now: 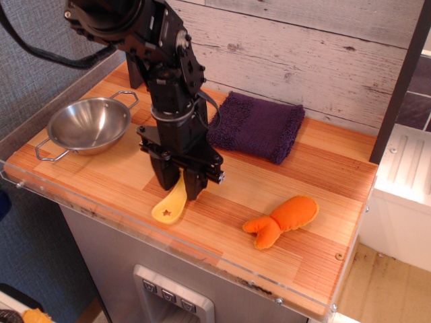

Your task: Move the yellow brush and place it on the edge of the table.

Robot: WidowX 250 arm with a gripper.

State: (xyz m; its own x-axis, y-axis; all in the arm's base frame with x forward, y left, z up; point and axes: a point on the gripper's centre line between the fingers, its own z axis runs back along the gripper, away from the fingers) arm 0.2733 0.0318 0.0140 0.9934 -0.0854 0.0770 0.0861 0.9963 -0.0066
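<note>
Yellow brush (171, 207) (star-holed), purple towel (259, 126), orange toy (283, 220), striped table (323, 249).
</note>
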